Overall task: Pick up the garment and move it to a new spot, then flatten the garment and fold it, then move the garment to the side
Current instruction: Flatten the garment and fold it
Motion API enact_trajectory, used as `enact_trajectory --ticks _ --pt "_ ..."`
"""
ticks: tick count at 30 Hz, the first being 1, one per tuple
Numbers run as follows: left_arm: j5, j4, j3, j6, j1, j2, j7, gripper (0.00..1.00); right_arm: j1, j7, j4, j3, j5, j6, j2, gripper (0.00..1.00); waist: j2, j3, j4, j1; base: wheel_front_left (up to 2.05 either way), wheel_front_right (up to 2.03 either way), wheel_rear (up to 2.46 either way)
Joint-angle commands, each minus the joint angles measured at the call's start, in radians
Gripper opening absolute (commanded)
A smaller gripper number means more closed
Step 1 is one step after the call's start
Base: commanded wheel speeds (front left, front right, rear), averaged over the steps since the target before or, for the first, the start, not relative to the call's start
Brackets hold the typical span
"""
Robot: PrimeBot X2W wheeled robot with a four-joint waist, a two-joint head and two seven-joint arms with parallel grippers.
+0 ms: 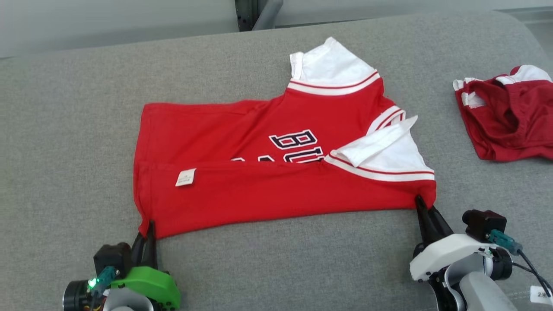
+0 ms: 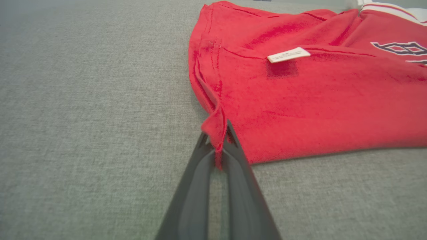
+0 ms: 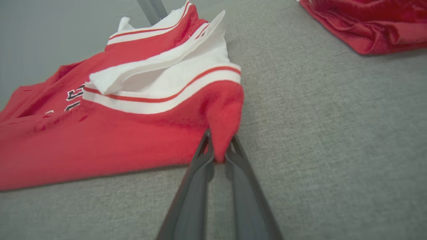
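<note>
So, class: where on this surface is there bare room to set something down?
Bare: the wide stretch of surface left of the jersey; the near strip between the left gripper and right gripper. Crowded: the right side, a narrow gap between jersey and red bundle.

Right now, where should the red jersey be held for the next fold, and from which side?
By the two corners of its near edge, coming from the robot's side: the red jersey lies flat, with that folded edge straight and free. The left gripper and right gripper are shut on those corners.
</note>
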Motion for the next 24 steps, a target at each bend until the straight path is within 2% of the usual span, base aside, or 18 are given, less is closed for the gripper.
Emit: enact_trajectory --ticks 1,10,21,22,23,24 --pt "-0.006 0.004 0.008 0.000 0.028 0.005 0.002 0.00 0.026 -0.003 0.007 -0.003 0.005 -0.002 -0.003 0.00 0.0097 -0.061 0.002 0.0000 0.00 0.00 0.00" --pt "-0.016 0.025 0.016 0.003 0.182 0.006 0.001 0.00 0.165 -0.003 0.021 0.039 0.030 -0.002 -0.018 0.00 0.0097 -0.218 0.012 0.0000 0.00 0.00 0.00" --pt "-0.036 0.010 0.003 0.023 0.296 0.006 0.001 0.00 0.294 -0.003 -0.035 0.063 0.044 -0.002 -0.033 0.00 0.0097 -0.239 0.020 0.0000 0.00 0.00 0.00" --pt "-0.037 0.006 0.001 0.024 0.297 0.006 0.001 0.27 0.295 -0.003 -0.042 0.056 0.039 -0.002 -0.032 0.21 0.0097 -0.236 0.021 0.0000 0.00 0.00 0.00" --pt "-0.032 -0.007 0.000 0.027 0.295 0.006 0.001 0.83 0.296 -0.003 -0.046 0.049 0.033 -0.002 -0.031 0.76 0.0097 -0.232 0.023 0.0000 0.00 0.00 0.00" --pt "-0.024 -0.026 -0.001 0.031 0.291 0.006 0.001 1.00 0.291 -0.003 -0.057 0.040 0.028 -0.002 -0.030 1.00 0.0097 -0.228 0.025 0.0000 0.00 0.00 0.00"
